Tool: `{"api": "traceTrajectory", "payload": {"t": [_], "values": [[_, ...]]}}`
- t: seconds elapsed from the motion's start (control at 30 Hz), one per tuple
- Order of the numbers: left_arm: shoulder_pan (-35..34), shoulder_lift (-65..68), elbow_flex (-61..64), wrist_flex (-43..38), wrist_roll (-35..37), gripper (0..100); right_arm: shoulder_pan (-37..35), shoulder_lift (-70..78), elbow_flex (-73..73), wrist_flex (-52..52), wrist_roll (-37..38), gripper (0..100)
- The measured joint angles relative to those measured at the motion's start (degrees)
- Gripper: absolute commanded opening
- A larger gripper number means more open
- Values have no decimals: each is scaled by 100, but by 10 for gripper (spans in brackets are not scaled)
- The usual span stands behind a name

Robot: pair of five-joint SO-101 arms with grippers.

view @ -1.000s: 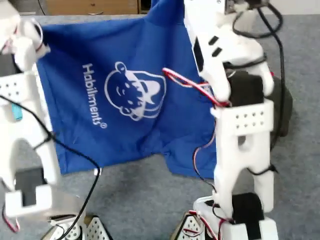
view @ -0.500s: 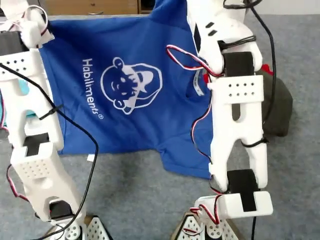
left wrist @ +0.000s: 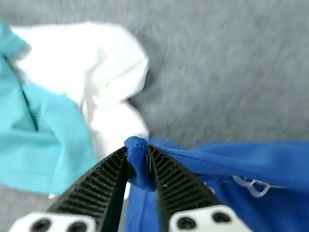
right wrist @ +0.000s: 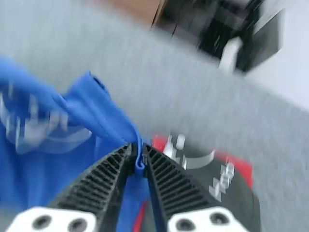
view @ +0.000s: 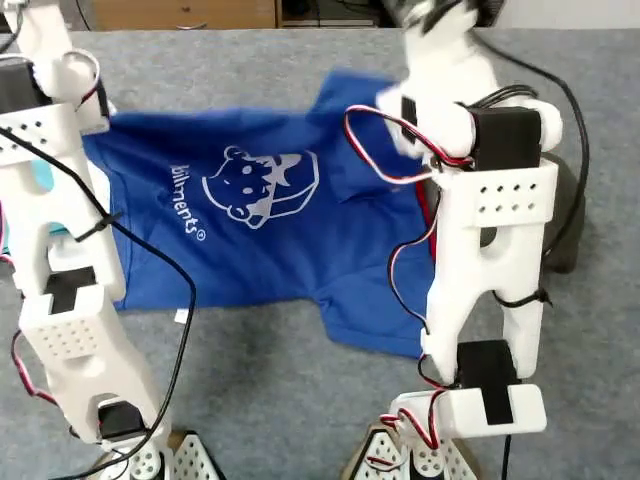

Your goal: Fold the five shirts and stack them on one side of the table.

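Lowered flatter, blue shirt (view: 300,262); one side hidden behind right arm (view: 492,225)

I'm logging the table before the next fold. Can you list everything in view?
blue shirt: one, blue with a white print, spread over the middle of the table between the arms.
white shirt: one, white, crumpled by the blue shirt's corner at the left gripper.
teal shirt: one, teal, lying against the white shirt.
dark garment: one, dark grey-green with white marks, over a red shirt, on the table beside the right arm.
table: one, grey, under everything.
wooden cabinet: one, light brown, beyond the table's far edge.
left gripper: one, black fingers, shut on an edge of the blue shirt.
right gripper: one, black fingers, shut on another edge of the blue shirt.
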Motion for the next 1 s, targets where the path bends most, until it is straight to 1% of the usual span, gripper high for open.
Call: {"api": "traceTrajectory", "payload": {"t": [0.1, 0.23, 0.33, 0.4, 0.53, 0.67, 0.77, 0.87, 1.0], "values": [[-53, -220, 1020, 9, -281, 19, -9, -9, 70, 431, 299, 1], [53, -1029, 2822, -26, -607, 19, -9, -273, 615, 677, 747, 1], [97, -1846, 4273, -589, -677, 19, -9, -976, 1398, 659, 993, 1], [97, -2426, 5222, -1090, -686, 19, -26, -1574, 2127, 440, 1108, 1], [88, -3499, 7156, -2022, -686, 19, -26, -2875, 3895, -185, 1196, 1], [88, -4053, 8659, -2673, -686, 19, -26, -4141, 5978, -941, 1371, 1], [88, -4070, 9099, -2910, -686, 19, 44, -4941, 7376, -1468, 1468, 1], [88, -4079, 9108, -2945, -686, 19, 246, -5582, 8325, -1732, 1618, 1], [97, -4035, 8914, -2611, -686, 20, 563, -6198, 9081, -1793, 2013, 1]]}}
